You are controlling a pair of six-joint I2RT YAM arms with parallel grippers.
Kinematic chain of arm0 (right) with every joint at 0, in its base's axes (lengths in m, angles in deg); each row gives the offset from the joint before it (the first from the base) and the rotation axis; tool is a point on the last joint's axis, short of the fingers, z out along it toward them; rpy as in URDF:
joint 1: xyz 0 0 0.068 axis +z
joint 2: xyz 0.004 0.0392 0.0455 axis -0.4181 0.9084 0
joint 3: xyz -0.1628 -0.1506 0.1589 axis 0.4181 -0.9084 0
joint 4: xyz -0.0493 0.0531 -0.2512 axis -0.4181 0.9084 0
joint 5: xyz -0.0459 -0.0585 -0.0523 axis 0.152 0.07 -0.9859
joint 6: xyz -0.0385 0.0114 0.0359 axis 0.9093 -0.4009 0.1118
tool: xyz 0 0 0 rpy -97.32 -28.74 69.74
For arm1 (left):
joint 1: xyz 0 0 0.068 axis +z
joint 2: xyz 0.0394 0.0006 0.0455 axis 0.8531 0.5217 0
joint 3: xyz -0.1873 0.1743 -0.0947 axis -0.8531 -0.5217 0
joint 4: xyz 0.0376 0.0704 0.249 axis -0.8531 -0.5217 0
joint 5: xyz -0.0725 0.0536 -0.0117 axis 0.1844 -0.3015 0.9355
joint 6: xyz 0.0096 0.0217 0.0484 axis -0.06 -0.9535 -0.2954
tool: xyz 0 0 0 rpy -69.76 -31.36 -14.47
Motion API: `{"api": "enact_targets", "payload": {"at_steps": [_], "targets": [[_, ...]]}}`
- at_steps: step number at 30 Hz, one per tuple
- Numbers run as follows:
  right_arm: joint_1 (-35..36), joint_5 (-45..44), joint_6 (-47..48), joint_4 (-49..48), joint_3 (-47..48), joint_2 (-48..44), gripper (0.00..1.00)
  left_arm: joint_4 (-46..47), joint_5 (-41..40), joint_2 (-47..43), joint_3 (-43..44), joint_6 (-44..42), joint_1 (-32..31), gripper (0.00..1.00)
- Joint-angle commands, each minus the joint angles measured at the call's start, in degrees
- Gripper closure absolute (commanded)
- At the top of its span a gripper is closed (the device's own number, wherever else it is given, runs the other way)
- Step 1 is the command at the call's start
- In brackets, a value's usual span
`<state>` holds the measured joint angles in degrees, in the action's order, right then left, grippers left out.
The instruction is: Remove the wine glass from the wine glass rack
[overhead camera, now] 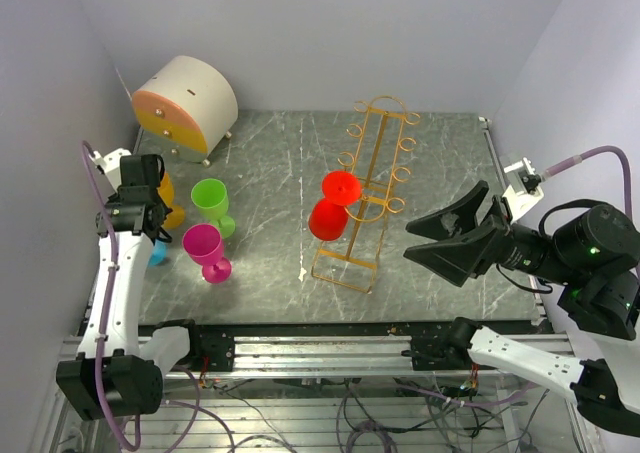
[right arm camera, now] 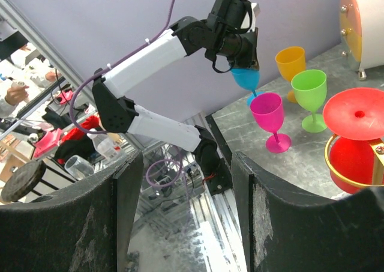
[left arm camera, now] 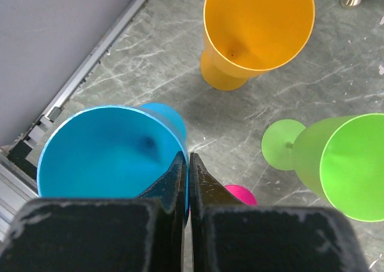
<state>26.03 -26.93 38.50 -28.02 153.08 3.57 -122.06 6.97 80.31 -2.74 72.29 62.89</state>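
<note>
The golden wire wine glass rack (overhead camera: 372, 188) stands mid-table, and a red wine glass (overhead camera: 334, 205) hangs upside down on its left side. In the right wrist view the same red wine glass (right arm camera: 355, 134) sits in a gold loop at the right edge. My right gripper (overhead camera: 412, 241) hovers open just right of the rack, fingers pointing left with nothing between them; in its own wrist view the right gripper (right arm camera: 186, 158) is also empty. At the far left, my left gripper (left arm camera: 188, 158) is shut on the rim of a blue wine glass (left arm camera: 108, 155); overhead the blue wine glass (overhead camera: 158, 254) peeks out below the left gripper (overhead camera: 150, 233).
Orange glass (overhead camera: 173, 201), green glass (overhead camera: 212, 205) and pink glass (overhead camera: 207, 253) stand upright on the left of the table. A round white-and-orange drawer box (overhead camera: 185, 103) sits at the back left. Walls close in on both sides, and a metal rail (overhead camera: 320, 348) runs along the front.
</note>
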Motion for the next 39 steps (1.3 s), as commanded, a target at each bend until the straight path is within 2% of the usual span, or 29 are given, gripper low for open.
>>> {"api": "enact_targets", "payload": {"at_steps": [1, 13, 18, 24, 30, 35, 39], "targets": [[0.14, -0.67, 0.11, 1.01, 1.85, -0.61, 0.41, 6.51, 1.95, -0.33, -3.18, 1.33, -0.15, 0.93], [0.13, -1.18, -1.06, 1.43, 1.88, -1.0, 0.41, 12.57, 4.52, 0.13, -9.48, 1.98, -0.21, 0.93], [0.1, -1.46, -1.77, 1.18, 0.88, -1.77, 0.41, 13.57, 4.88, 2.61, -9.61, 1.0, -0.18, 0.87], [0.14, -1.95, -1.8, 1.4, 0.7, -2.11, 0.41, 11.12, 4.69, 4.88, -6.22, 0.0, -0.19, 0.75], [0.14, -1.05, -1.84, 0.85, 0.01, -1.67, 0.41, 7.12, 4.78, 2.41, -1.76, -0.06, -0.2, 0.65], [0.14, -1.62, -1.85, 0.83, -0.42, -1.46, 0.41, 2.77, 5.54, -1.15, 3.06, -0.16, -0.16, 0.62], [0.14, -3.05, -1.79, 1.54, -0.53, -0.4, 0.38, 0.35, 10.45, -5.26, 6.36, 0.72, -0.16, 0.62]]}}
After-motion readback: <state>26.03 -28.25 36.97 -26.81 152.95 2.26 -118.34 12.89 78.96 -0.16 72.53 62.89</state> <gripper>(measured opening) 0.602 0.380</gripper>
